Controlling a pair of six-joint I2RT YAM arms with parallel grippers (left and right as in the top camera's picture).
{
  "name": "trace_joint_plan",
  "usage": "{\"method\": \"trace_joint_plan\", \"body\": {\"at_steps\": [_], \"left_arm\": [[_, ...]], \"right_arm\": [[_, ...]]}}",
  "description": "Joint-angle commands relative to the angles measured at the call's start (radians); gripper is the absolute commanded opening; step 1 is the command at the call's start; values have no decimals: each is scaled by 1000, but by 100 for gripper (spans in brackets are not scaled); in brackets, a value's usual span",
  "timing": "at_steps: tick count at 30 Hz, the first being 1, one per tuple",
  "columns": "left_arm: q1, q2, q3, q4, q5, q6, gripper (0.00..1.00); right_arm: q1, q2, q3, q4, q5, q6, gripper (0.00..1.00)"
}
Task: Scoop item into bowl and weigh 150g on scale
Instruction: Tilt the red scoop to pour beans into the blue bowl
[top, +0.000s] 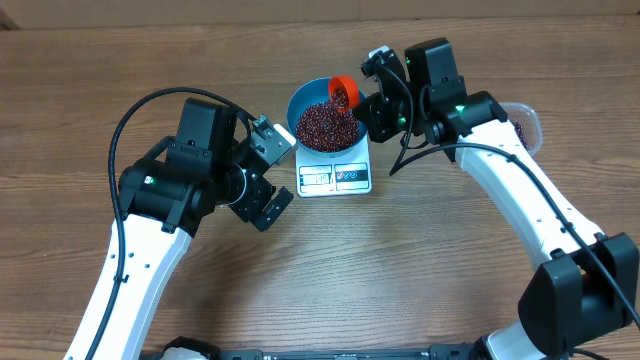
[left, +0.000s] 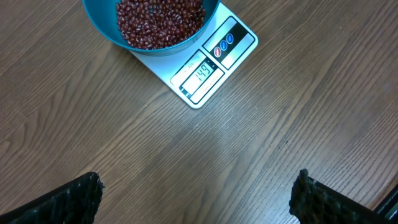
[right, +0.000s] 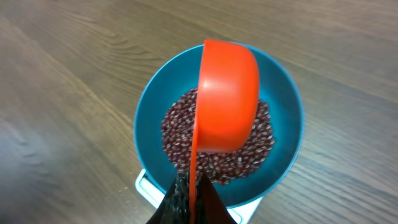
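- Beans (right: 217, 155) — one heap in the one blue bowl (right: 283, 106), which sits on the one scale (left: 211, 68); display (left: 200, 76) looks like 149.
- One orange scoop (right: 227, 93), tipped right above the heap; handle's long axis runs straight back to my right gripper (right: 191, 193), clamped tight on it.
- Right arm nearer, over the bowl; left gripper (left: 196, 199) wide, empty, just beside scale.

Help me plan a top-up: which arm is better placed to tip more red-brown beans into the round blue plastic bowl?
Right, probably. The right gripper is shut on the orange plastic scoop, tilted above the bowl on the white scale. The left gripper is open beside the scale.
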Motion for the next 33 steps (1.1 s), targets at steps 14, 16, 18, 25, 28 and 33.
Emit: {"method": "trace_joint_plan", "body": {"at_steps": [14,16,18,25,28,33], "left_arm": [[4,4,-2,0,7,12,100],[4,4,-2,0,8,12,100],[4,4,-2,0,8,12,100],[4,4,-2,0,8,12,100],[4,4,-2,0,8,12,100],[4,4,-2,0,8,12,100]], "right_arm": [[8,-42,35,21,64,-8,4],[8,-67,35,10,27,-7,4],[8,-68,35,29,10,-7,3],[8,-62,34,35,28,-3,4],[13,-63,33,40,41,-5,4],[20,-94,34,16,64,10,4]]}}
